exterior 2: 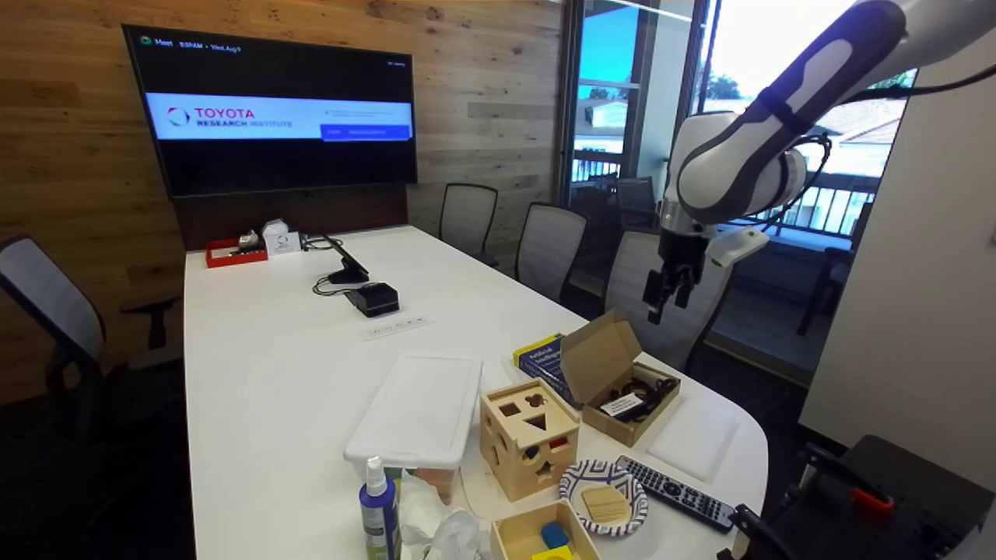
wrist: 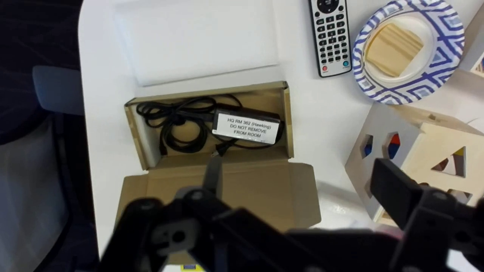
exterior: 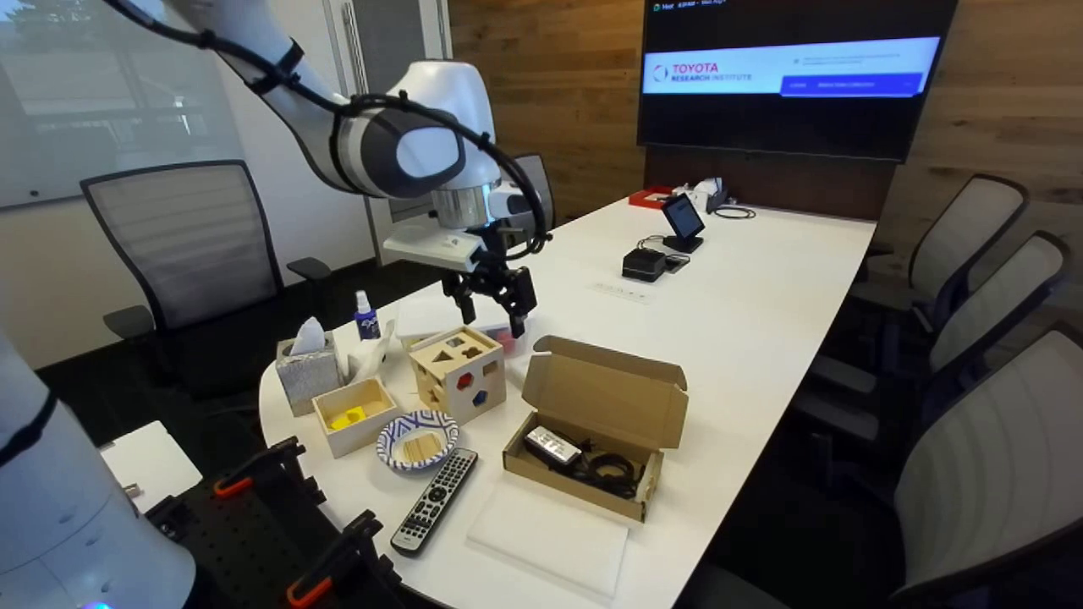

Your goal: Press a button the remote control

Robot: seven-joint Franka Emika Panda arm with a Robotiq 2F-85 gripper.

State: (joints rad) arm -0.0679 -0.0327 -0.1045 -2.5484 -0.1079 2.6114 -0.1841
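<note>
One remote ctrl [exterior: 434, 502], flat, btns up, on white tbl [exterior: 744, 338], close to the rounded end edge by the black mount [exterior: 254, 524]. Lies btwn patterned paper bowl [wrist: 448, 51] and flat white pad [wrist: 200, 37]; bowl just beside the end away from that edge, which carries a red btn [wrist: 324, 68] and a teal btn [wrist: 345, 63].

Gripper [exterior: 493, 319]: up above tbl, pointing down, well apart from remote ctrl. Fingers [wrist: 213, 175] spread apart; flap [wrist: 261, 189] of the cardboard box [wrist: 289, 124] shows btwn them in wrist view.

Box: nr long edge lined w/ chairs [exterior: 981, 474], flap swung back. Holds coiled black cable [wrist: 174, 118] & adapter [wrist: 247, 112] w/ white label, "HQ RM 362 (Hawking) DO NOT REMOVE FROM ROOM". Pad alongside, toward rounded edge.

Book [exterior 2: 545, 365] partly hidden by box in an exterior view. Wooden cube [exterior 2: 515, 439] w/ shape cutouts btwn box & white-lidded bin [exterior 2: 420, 412]. Bowl has stack of tan squares [wrist: 395, 49]. Wooden tray [exterior: 364, 433] near bowl, w/ blue block [exterior 2: 555, 534] & yellow block [exterior 2: 552, 554]. Tissue box [exterior: 306, 379] & spray bottle [exterior: 366, 321] nr opp. long edge.

Mid-tbl: tilted-screen device [exterior: 684, 218], small black box [exterior: 645, 265]. Far edge: red tray [exterior 2: 241, 259], below wall screen [exterior: 787, 127].
</note>
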